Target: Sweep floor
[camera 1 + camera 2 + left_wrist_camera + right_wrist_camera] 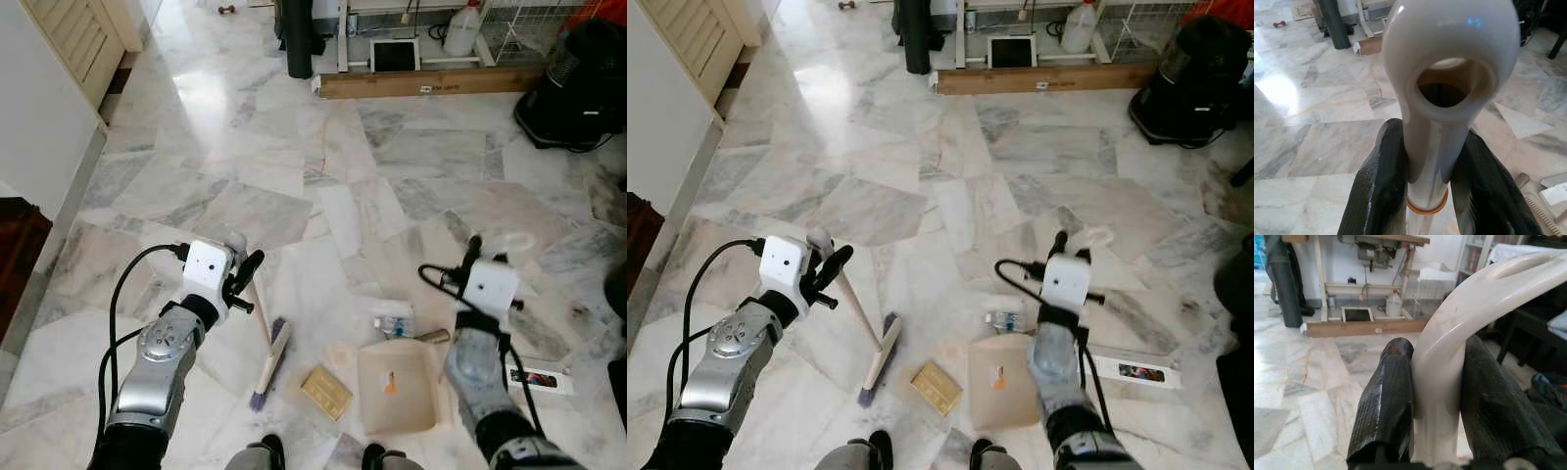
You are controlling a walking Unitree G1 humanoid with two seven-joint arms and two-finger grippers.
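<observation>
on my left side, the left gripper [245, 279] is clamped on the top of the broom [270, 360] handle; the left wrist view shows both black fingers [1378, 191] pressed against the white handle just under its hanging loop. from that grip the handle slants down and toward the middle, ending in the brush head on the marble floor [294, 157], bristles low and near my feet. that slant is the axis i care about: the head sits inboard of my left gripper, pointing at the litter.

moving right, a small gold box [325, 392] lies just beside the brush head, then the beige dustpan [395, 387] flat on the floor, with a crumpled plastic bottle [394, 323] near its far edge. my right gripper [475, 259] is closed around the dustpan's curved handle. i'd judge the sweep should run from the broom toward the pan.
</observation>
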